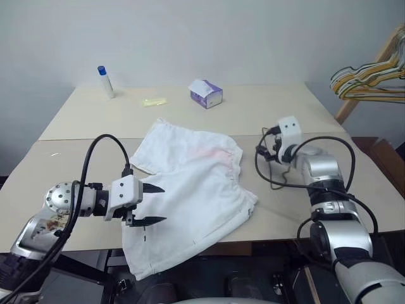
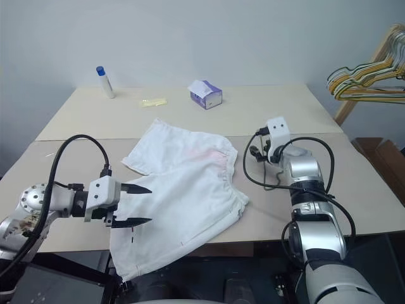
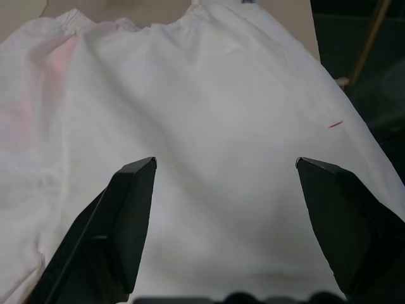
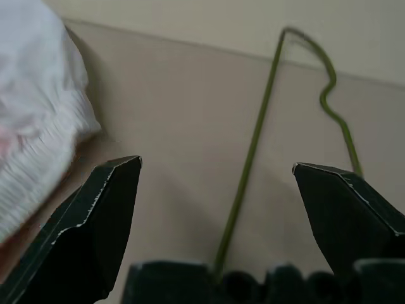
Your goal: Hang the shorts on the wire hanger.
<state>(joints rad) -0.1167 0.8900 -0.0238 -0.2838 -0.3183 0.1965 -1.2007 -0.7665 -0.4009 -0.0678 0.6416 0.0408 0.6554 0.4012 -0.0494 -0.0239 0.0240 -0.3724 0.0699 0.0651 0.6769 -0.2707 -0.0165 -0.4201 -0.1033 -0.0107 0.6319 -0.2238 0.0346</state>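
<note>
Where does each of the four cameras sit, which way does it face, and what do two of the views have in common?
Left eye view: on the head, looking forward and down at the table with the shorts; both arms show.
Right eye view: beside it, same scene, slightly shifted.
Left wrist view: on the left arm, looking along the open left end effector at the shorts.
Right wrist view: on the right arm, looking along the open right end effector at the wire hanger lying on the table.
Shared: both wrist views show the shorts' gathered waistband.

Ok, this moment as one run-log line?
shorts: flat on table, unhung | wire hanger: on table beside waistband | left gripper: open over shorts | right gripper: open over hanger
</note>
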